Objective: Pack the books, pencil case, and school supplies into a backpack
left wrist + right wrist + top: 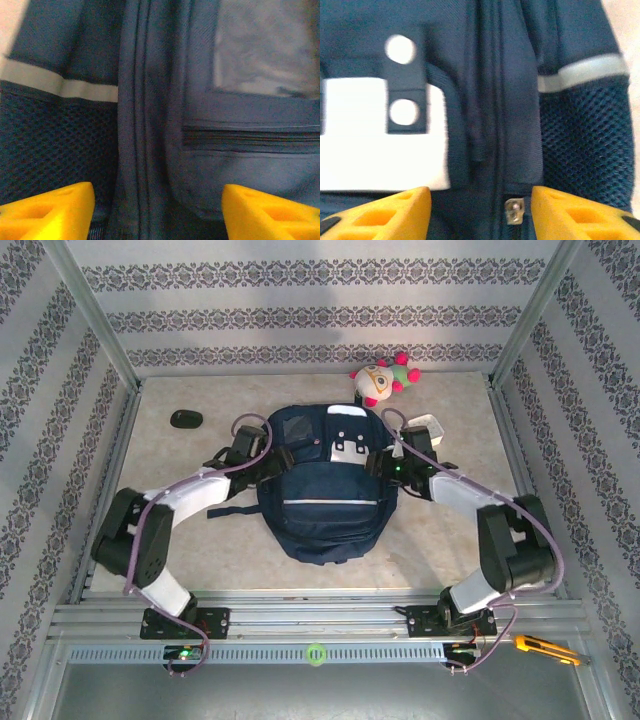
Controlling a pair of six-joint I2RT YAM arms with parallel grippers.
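Observation:
The navy backpack (320, 502) lies flat in the middle of the table, its white patches (350, 448) facing up. My left gripper (268, 455) hovers over its upper left side. Its yellow fingers (50, 210) stand wide apart, open, above the closed zipper seam (142, 125). My right gripper (386, 462) is over the upper right side, also open, and a small metal zipper slider (514, 210) sits between its fingers (580, 212). Neither gripper pinches the fabric. The books, the pencil case and the school supplies are out of view.
A plush toy (383, 380) lies behind the backpack at the back wall. A black oval object (185, 418) rests at the back left, and a white square clock (428, 428) beside the right arm. A yellow knife (545, 648) and a green ring (316, 652) sit on the front rail.

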